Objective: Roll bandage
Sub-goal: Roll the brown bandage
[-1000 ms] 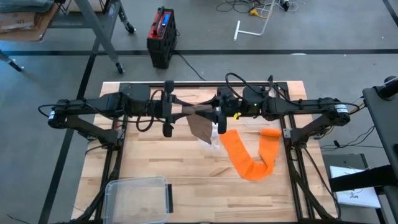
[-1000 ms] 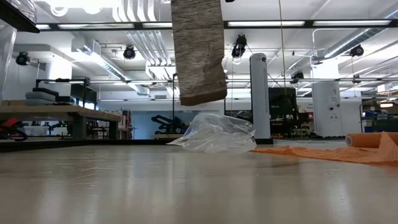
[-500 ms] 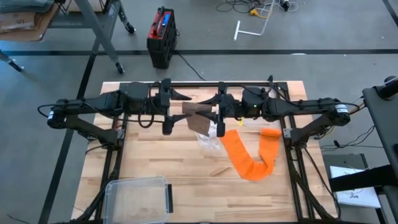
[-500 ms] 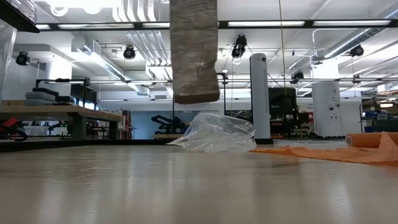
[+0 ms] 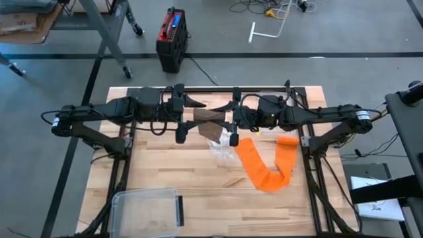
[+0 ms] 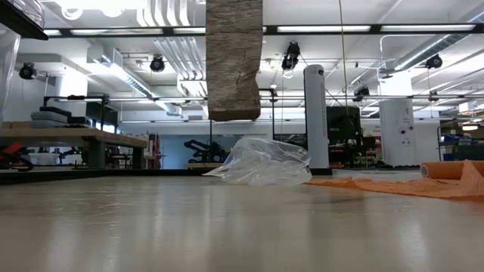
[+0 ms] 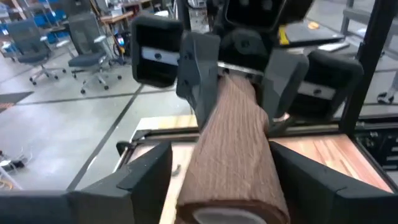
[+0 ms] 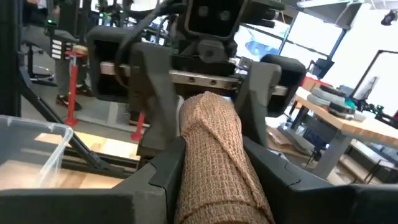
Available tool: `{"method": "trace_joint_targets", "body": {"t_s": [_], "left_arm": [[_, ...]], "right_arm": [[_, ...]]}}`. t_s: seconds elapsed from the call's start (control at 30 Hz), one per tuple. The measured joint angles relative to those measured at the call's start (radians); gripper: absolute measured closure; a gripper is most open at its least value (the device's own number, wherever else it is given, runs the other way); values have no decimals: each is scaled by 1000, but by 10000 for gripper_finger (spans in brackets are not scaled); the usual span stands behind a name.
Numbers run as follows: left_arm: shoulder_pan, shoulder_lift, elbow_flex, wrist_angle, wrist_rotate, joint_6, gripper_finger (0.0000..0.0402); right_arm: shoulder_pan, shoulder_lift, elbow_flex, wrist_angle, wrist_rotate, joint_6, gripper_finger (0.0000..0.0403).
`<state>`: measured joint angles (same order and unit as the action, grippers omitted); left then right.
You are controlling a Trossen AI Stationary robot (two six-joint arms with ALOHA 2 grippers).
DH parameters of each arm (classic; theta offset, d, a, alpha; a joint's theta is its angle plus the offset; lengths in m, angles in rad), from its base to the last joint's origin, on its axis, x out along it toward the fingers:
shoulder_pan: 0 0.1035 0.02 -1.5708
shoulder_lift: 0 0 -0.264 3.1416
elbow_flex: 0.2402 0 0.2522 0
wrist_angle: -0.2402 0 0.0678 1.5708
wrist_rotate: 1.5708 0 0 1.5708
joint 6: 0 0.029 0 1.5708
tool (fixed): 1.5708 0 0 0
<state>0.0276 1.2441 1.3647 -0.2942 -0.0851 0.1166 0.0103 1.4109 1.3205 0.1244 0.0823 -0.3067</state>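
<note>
A brown woven bandage (image 5: pixel 210 124) is held in the air between my two grippers over the far middle of the table. My left gripper (image 5: pixel 190 116) is open around one end and my right gripper (image 5: pixel 229 121) is shut on the other, and they face each other. In the low view the bandage's free part (image 6: pixel 234 60) hangs straight down, clear of the table. An orange bandage (image 5: pixel 261 165) lies unrolled on the table's right side, with its rolled end (image 5: pixel 287 141) at the far right. My left gripper has the bandage's rolled end (image 7: pixel 231 198) between its two open fingers, coming level from the table's left. The bandage runs on along the fingers to my right gripper, lifted clear of the table. My right gripper pinches the bandage's other end (image 8: pixel 214 180) between its two fingers, coming level from the table's right. The bandage lies along the fingers and is clear of the table, with a free part hanging below.
A crumpled clear plastic bag (image 5: pixel 221 147) lies on the table under the grippers and also shows in the low view (image 6: pixel 261 162). A clear plastic container (image 5: pixel 147 210) stands at the near left. The near middle of the wooden table (image 5: pixel 211 198) is bare.
Both grippers have stayed in about the same place, the right one still shut on the brown bandage. The bandage's hanging part has grown shorter: its lower end has risen and swung from slanted to straight.
</note>
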Motion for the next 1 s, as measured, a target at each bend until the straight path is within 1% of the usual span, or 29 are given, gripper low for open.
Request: {"method": "trace_joint_targets", "body": {"t_s": [0.13, 0.3, 0.4, 0.47, 0.57, 0.7, 0.77, 0.83, 0.9, 1.0], "left_arm": [[4, 1, 0, -11, 1, -4, 205], [3, -5, 0, -17, 5, -2, 284], [3, -12, 0, -24, 6, 3, 326], [4, -15, -1, -26, 8, 6, 342], [4, -18, -1, -35, 10, 24, 349], [5, -22, -1, -27, 21, 42, 336], [6, -22, -1, -17, 34, 62, 332], [6, -22, 0, 3, 58, 75, 333], [5, -22, 0, 15, 69, 75, 337], [5, -19, 0, 16, 73, 83, 340]], "right_arm": [[-1, 0, 0, 6, 2, 4, 276], [-1, 0, 0, 1, -2, 32, 276], [-1, 0, 0, -16, -3, 99, 275], [0, 0, 0, -24, -5, 150, 271], [0, -1, 1, -31, -20, 283, 249], [-8, -15, 0, -39, -35, 530, 200], [-15, -22, 0, -46, -45, 615, 173], [-18, -22, 0, -38, -47, 666, 148], [-24, -22, -1, -22, -80, 688, 128], [-26, -21, -1, 10, -123, 713, 109]]}}
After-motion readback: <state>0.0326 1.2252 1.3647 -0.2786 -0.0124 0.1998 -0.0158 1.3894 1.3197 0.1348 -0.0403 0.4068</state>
